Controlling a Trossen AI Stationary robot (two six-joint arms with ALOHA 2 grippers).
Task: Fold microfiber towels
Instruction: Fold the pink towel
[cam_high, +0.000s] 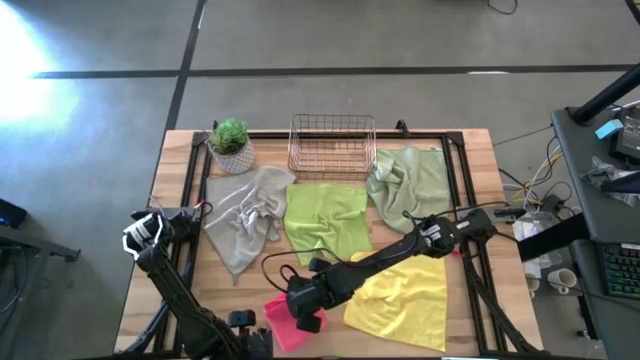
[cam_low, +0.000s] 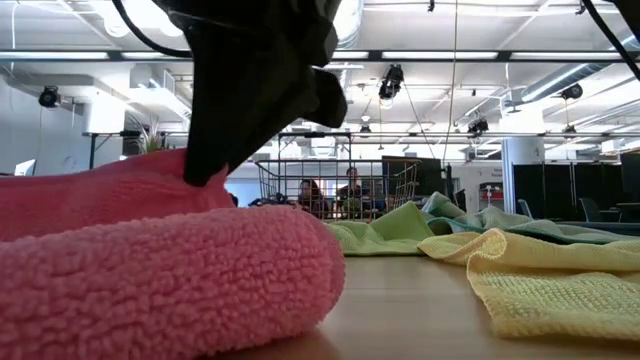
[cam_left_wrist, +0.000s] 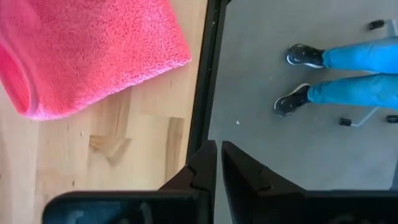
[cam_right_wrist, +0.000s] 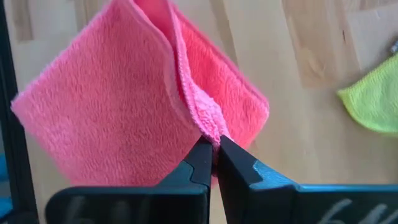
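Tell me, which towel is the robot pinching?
The hot pink towel, folded at the table's front edge. The right gripper is shut on its fold; the grey, lime, sage and yellow towels lie loose, untouched.

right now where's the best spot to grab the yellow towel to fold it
Probably a free corner of the yellow towel, pinched from above: it lies spread nearly flat beside the folded pink towel, and its edges lift slightly off the wooden table.

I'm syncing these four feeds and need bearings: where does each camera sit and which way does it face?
High: overhead, straight down on both arms, the pink towel and the wire basket.
Low: at tabletop height, level across the pink towel toward the room; the right gripper hangs above.
Left wrist: over the table edge; shut left gripper.
Right wrist: the right gripper pinches the towel.
All share the pink towel.
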